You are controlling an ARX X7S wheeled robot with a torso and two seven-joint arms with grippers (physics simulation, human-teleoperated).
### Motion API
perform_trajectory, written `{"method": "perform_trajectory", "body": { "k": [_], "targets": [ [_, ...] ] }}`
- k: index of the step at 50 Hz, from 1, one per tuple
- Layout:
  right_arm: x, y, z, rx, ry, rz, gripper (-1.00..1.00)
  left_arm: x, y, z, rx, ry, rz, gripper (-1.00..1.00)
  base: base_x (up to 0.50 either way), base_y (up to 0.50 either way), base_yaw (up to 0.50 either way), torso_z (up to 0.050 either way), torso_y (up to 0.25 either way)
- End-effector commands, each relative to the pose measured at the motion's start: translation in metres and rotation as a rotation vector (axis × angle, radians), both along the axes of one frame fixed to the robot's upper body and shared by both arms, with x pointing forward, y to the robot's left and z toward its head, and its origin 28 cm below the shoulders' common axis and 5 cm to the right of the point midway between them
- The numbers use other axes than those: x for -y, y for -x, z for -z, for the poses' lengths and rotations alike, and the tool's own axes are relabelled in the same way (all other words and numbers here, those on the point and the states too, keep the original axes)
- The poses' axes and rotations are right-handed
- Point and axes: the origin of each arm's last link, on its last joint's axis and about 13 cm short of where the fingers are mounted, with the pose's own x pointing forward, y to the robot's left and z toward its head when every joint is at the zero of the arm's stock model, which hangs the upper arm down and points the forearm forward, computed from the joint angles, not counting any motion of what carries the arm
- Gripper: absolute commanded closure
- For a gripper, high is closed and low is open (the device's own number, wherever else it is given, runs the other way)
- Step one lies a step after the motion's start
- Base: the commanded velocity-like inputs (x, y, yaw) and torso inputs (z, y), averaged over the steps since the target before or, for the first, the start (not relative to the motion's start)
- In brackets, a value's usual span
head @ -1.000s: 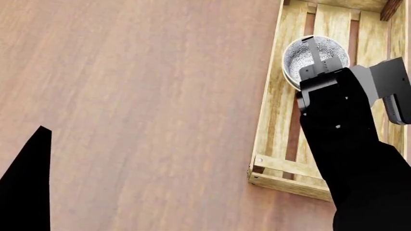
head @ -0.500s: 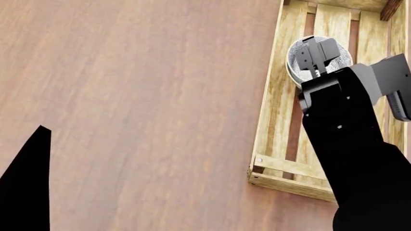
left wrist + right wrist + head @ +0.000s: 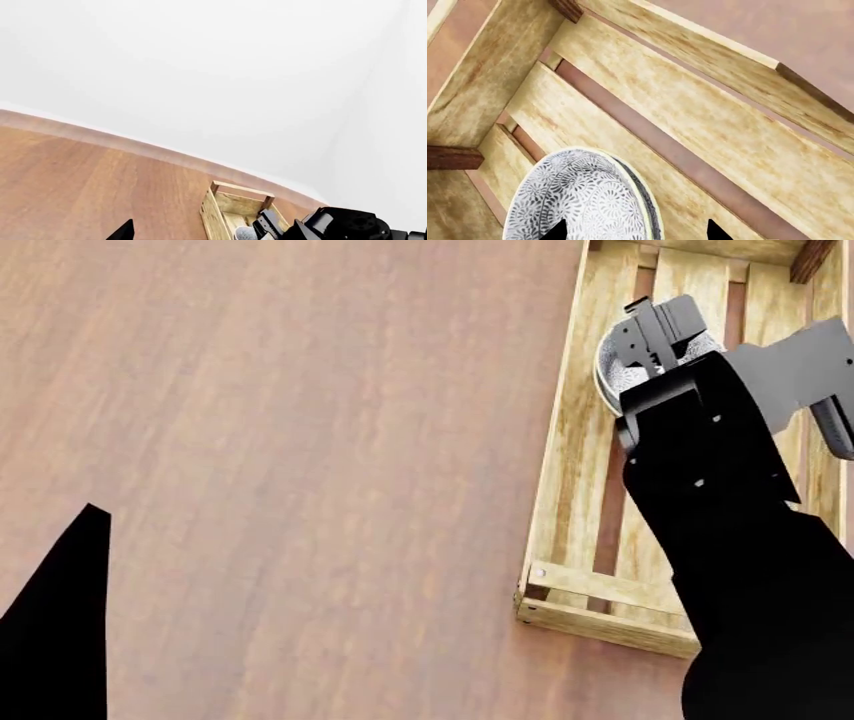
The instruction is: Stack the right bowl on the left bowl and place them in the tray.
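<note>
Bowls (image 3: pixel 584 200) in tray (image 3: pixel 707 125), right hand (image 3: pixel 663 325) above

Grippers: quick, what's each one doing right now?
Left gripper: off to the left, away from the tray.
Right gripper: over the bowls in the tray; open or shut, cannot tell.

Work surface: a flat tabletop (image 3: pixel 294 440) of reddish-brown wood, with the grain running lengthwise in long, faint streaks. Backdrop: plain white walls (image 3: pixel 200 75) — featureless and evenly lit. In the left wrist view, two wall planes meet at a faint vertical corner (image 3: pixel 373 95) beyond the tabletop's far edge.
</note>
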Motion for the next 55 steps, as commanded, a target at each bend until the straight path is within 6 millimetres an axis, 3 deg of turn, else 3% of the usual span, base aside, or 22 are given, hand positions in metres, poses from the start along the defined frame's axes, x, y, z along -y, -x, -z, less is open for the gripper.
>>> {"method": "perform_trajectory", "body": {
  "k": [1,30,38,55],
  "targets": [
    [0.002,0.0,0.0,-0.049,0.056,0.034,-1.0,0.001,0.001,0.0,0.0,-0.001,0.001,-1.0,0.0,0.0,0.0,0.0,0.0],
    [-0.009,-0.002,-0.022,-0.036,0.1,0.052,-1.0,0.001,0.003,-0.002,0.005,0.001,0.008,-1.0,0.0,0.0,0.0,0.0,0.0],
    [-0.01,-0.001,-0.037,-0.001,0.132,0.063,-1.0,0.001,0.004,-0.003,0.005,0.004,0.013,-1.0,0.0,0.0,0.0,0.0,0.0],
    [-0.023,0.043,-0.056,0.092,0.199,-0.01,-1.0,0.002,0.009,-0.008,0.022,0.01,0.023,-1.0,0.0,0.0,0.0,0.0,0.0]
  ]
}}
